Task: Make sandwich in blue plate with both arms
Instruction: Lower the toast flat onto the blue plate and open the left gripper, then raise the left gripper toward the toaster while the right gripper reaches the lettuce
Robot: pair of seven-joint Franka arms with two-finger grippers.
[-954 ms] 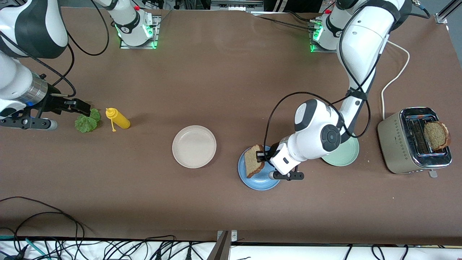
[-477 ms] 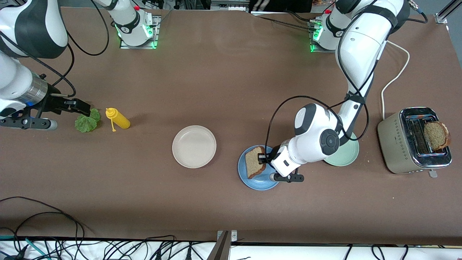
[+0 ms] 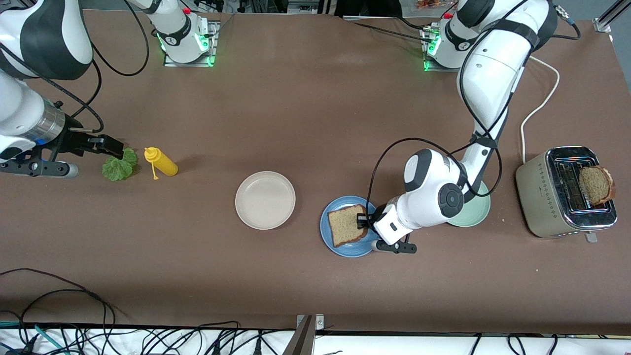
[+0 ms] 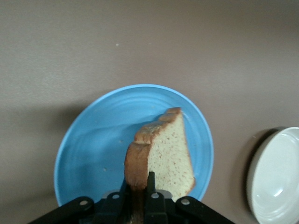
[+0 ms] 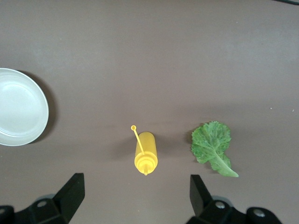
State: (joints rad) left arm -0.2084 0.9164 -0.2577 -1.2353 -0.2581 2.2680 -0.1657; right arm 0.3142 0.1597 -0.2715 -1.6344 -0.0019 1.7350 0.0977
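- The bread slice (image 3: pixel 347 225) is partly down now, still tilted over the blue plate (image 3: pixel 331 240); a second ago it hung upright over the plate's edge, and half a second ago it was tipping over.
- The left gripper (image 3: pixel 364 220) sits low at the plate's rim on the side toward the left arm's end, jaws pinched narrow on the crust of the slice; the left wrist view shows the crust (image 4: pixel 136 170) gripped between the fingers.
- The plate itself has nudged a little toward the right arm's end as the slice came down.
- Meaning for the task: the base layer is as good as placed, only the last lowering and the release are left, I'd say.
- The right gripper (image 3: pixel 106 146) hovers over the lettuce leaf (image 3: pixel 120 164), jaws spread wide and empty, unmoved through this second, waiting.
- The mustard bottle (image 3: pixel 161 162) lies just beside the leaf, and the beige plate (image 3: pixel 265 199) is empty mid-table.
- A second slice (image 3: pixel 596 184) sticks out of the toaster (image 3: pixel 542 197), near the pale green plate (image 3: pixel 474 212).
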